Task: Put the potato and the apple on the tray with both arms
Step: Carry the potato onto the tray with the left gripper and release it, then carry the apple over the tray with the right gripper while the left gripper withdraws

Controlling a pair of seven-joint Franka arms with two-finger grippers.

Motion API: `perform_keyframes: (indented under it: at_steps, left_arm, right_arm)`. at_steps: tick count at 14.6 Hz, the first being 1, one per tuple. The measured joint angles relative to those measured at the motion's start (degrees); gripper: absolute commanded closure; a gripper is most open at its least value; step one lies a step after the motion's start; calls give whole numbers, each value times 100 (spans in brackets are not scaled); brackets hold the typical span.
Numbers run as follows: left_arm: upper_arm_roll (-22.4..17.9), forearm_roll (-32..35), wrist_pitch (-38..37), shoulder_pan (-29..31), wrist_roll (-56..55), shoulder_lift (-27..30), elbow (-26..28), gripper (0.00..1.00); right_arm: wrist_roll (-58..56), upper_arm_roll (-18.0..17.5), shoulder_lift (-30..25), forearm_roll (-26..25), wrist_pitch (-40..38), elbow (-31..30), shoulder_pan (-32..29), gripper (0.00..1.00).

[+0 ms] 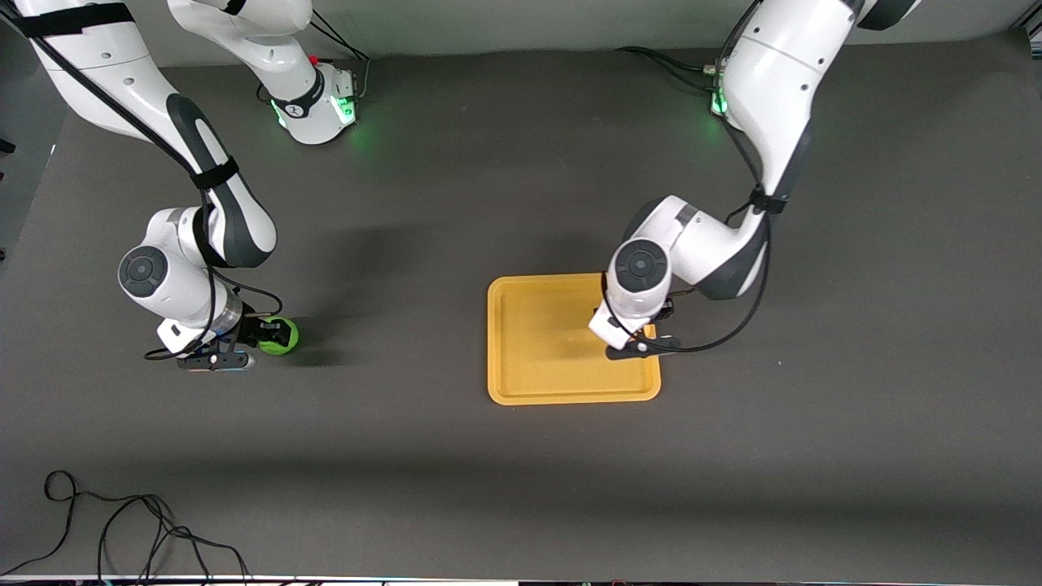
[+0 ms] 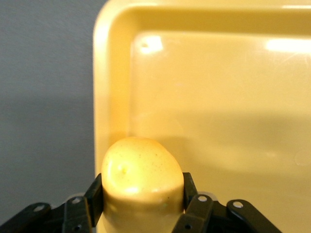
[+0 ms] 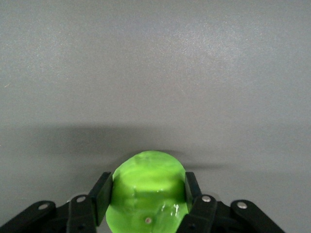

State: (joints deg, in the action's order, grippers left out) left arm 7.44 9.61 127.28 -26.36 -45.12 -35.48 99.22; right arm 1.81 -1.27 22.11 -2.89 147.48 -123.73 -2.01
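So the right claw (image 1: 262, 335) is clamped on the small round bright green apple (image 1: 281, 335), low over bare dark grey bench (image 1: 521, 488) toward the right arm's end, well apart from the flat rectangular orange-yellow plastic tray (image 1: 537, 358). In the right wrist view both black fingers (image 3: 101, 196) press the apple's (image 3: 147, 191) sides, and whether it's touching the bench I can't tell.

The left claw (image 1: 643, 338) is squeezed onto the glossy lumpy yellow-orange potato (image 2: 141, 177), right over the tray's (image 2: 112, 73) edge on the left arm's side; the front view hides the potato itself.

My take: nudge the potato inward past the raised rim before letting go, so it doesn't land on the lip. There's loads of open tray floor toward the right arm's end, so the apple should go there, lifted clear of the rim, with the left arm backed off first.
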Motion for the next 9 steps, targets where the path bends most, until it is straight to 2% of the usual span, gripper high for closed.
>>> perform_keyframes:
  at_steps: [1,4,7,9]
  left_arm:
    - [-4,44,53,-26,-45,-56,-1,0]
    - [-52,75,87,-31,-56,-101,-65,0]
    - [-121,78,-74,-13,-56,-59,-345,0]
    - [-147,85,-604,43,-53,80,-617,0]
  right_arm:
    - [0,0,0,0,-2,5,0,59]
    - [1,-15,-33,0,-303,174,1,64]
    - [23,-62,-217,52,-1498,815,117,64]
    - [196,-79,-341,241,-2176,1319,382,65]
